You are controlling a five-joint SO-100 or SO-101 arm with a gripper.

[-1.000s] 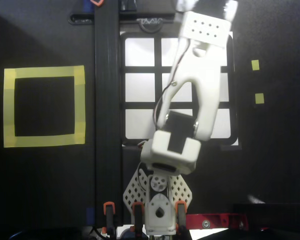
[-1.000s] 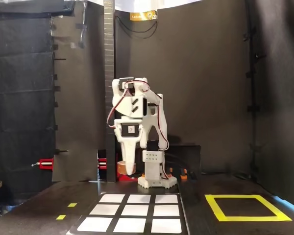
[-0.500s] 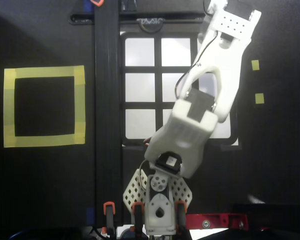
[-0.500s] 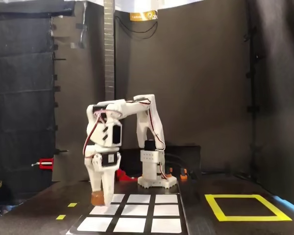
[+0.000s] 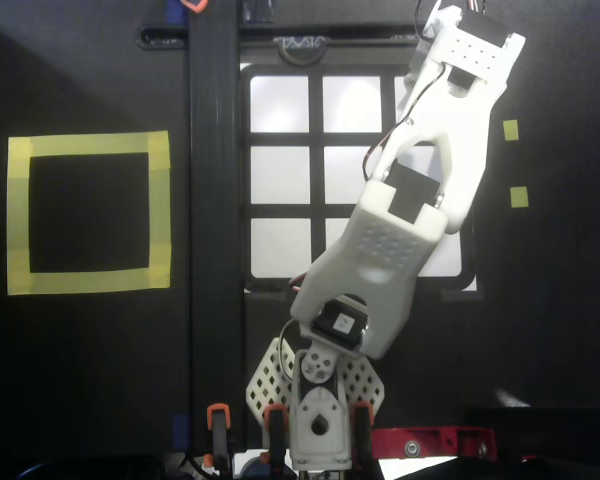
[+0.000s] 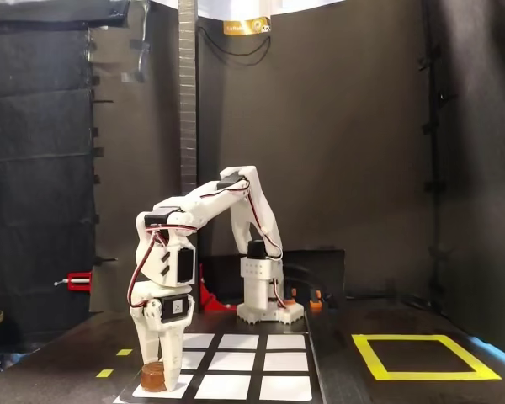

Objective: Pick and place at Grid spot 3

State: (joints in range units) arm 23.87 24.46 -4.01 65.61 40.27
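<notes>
A makeshift robot test booth: black curtains (image 6: 353, 126) hang all round, clamps (image 5: 217, 415) pin the arm's base (image 6: 269, 313) to a dark table (image 5: 90, 380).

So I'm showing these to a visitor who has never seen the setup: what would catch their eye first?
The white arm, stretched from its base down to the near left corner of the white nine-cell grid in the fixed view. Its gripper points down at a small brown cylinder standing on that corner cell. To the right lies a yellow-tape square outline, with nothing inside it.
</notes>
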